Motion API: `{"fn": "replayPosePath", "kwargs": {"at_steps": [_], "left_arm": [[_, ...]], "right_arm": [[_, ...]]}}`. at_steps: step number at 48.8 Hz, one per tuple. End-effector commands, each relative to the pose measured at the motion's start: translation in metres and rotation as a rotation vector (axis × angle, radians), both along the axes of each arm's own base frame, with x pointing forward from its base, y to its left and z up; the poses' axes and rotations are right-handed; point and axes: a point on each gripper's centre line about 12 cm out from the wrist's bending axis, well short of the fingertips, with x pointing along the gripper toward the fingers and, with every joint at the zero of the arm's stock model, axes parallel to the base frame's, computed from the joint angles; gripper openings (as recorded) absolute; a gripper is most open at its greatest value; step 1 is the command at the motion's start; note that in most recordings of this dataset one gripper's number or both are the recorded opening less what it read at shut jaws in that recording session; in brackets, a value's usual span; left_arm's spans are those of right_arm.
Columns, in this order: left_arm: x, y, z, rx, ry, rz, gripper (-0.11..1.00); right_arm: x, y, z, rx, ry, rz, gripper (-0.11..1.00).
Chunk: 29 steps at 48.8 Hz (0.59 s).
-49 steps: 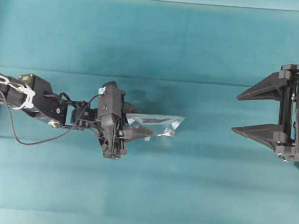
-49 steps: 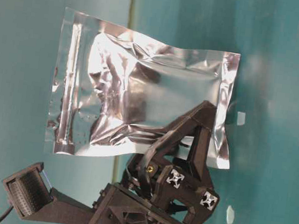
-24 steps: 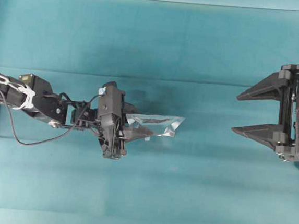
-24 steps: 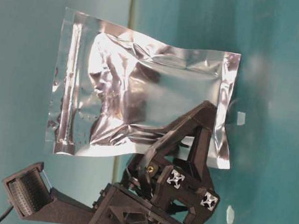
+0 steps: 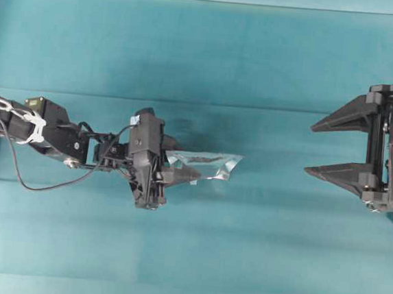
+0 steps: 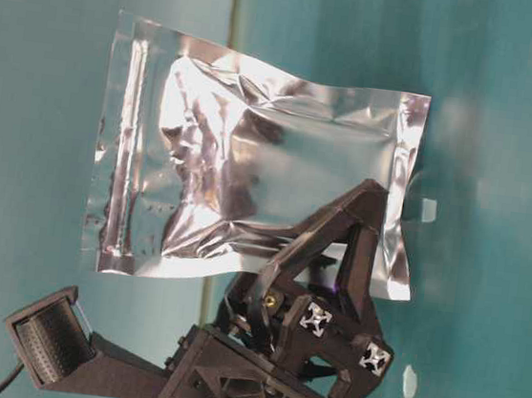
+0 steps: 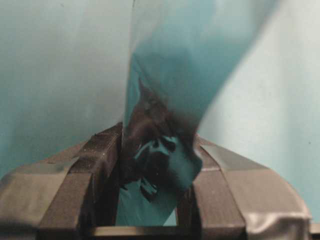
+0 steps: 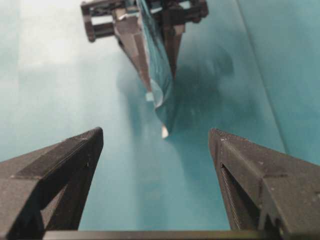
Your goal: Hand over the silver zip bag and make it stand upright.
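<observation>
Overhead, the left gripper (image 5: 180,173) held the silver zip bag (image 5: 212,163) upright on the table (image 5: 204,58), left of centre; the right gripper (image 5: 327,148) waited far right, jaws spread wide, well apart.

Table-level, the bag stood upright, pinched at one edge.

From the right wrist, the bag pointed between the open fingers. The handover was pending; next, the right arm must close in.

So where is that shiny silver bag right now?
The silver zip bag is held upright on the table in the left pincer, left of centre in the overhead view. The open right pincer waits apart from it at the right edge.
</observation>
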Motion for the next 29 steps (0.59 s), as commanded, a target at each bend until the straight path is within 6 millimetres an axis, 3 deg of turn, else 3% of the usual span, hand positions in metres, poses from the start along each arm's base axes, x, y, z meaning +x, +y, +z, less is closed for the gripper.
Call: {"fn": "replayPosePath", "kwargs": {"at_steps": [1, 29], "left_arm": [[-0.0002, -0.0032, 0.0006, 0.004, 0.003, -0.012, 0.29], [-0.0005, -0.0032, -0.0001, 0.004, 0.009, -0.012, 0.29]], "right_arm": [[0.0009, 0.0002, 0.0053, 0.010, -0.022, -0.005, 0.88], [0.0008, 0.0001, 0.0047, 0.010, -0.020, -0.005, 0.88]]}}
